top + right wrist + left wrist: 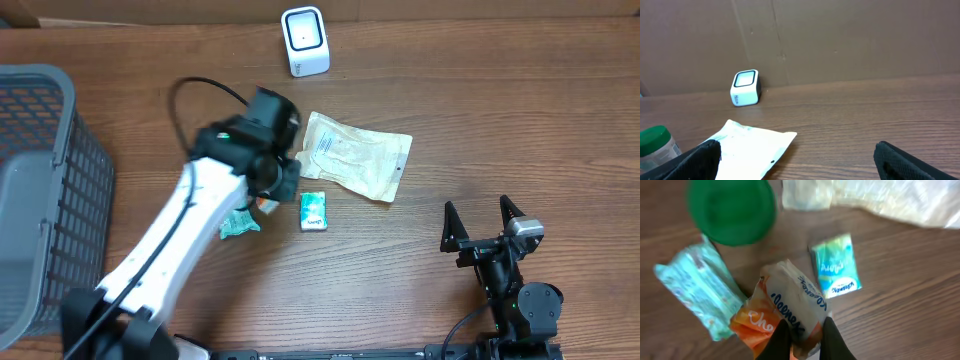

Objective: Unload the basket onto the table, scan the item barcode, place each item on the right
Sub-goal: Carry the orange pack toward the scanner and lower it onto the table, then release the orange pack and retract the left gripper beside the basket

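1. Kleenex pack (792, 302): soft tissue pack in white and orange wrap. Blue script reads "Kleenex", its first letter partly creased. A white word on the orange part starts "Che"; the rest is hidden.
2. Left end effector (802, 332): shut tight on the near end of the Kleenex pack, one dark finger (779, 341) on each side. The pack is lifted off the tabletop (520, 110). Seen from overhead, it sits near the tabletop's middle, mostly hidden under the white arm (175, 235).
3. Scanner (305, 40): white box with a pale, dark-rimmed window, upright at the far edge, about 12 o'clock from the pack and well apart. No legible writing.
4. Small pack (313, 211): green, white and blue tissue packet with blue script reading "Kleenex", just beside the Kleenex pack at 3 o'clock.
5. Teal pack (238, 224): crinkled wrap at 7 o'clock, touching or nearly touching the orange end.
6. Pouch (355, 155): flat pale bag with faint print too small to read, at 2 o'clock.
7. Jar (657, 142): green lid, close ahead of the held pack at about 11 o'clock, on the scanner side.
8. Basket (40, 200): grey mesh, at 9 o'clock on the left edge.
9. Right end effector (485, 225): spread wide and holding nothing, far off at 3 o'clock.
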You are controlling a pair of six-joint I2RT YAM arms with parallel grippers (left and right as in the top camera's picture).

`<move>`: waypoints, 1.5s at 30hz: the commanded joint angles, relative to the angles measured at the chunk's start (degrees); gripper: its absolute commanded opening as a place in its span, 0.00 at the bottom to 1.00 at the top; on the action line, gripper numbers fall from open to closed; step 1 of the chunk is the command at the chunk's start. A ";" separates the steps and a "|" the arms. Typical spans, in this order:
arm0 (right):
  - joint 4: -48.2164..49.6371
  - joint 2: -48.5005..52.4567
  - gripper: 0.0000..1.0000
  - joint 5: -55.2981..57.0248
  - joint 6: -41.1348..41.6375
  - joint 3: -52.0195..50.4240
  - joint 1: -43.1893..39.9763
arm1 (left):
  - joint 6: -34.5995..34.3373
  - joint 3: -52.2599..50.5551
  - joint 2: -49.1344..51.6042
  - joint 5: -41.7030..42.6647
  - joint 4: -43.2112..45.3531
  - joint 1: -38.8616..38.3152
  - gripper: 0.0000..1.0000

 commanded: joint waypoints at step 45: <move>0.31 -0.39 1.00 0.66 0.00 -0.61 -0.37 | 24.81 4.55 -14.60 4.76 -3.02 49.18 0.96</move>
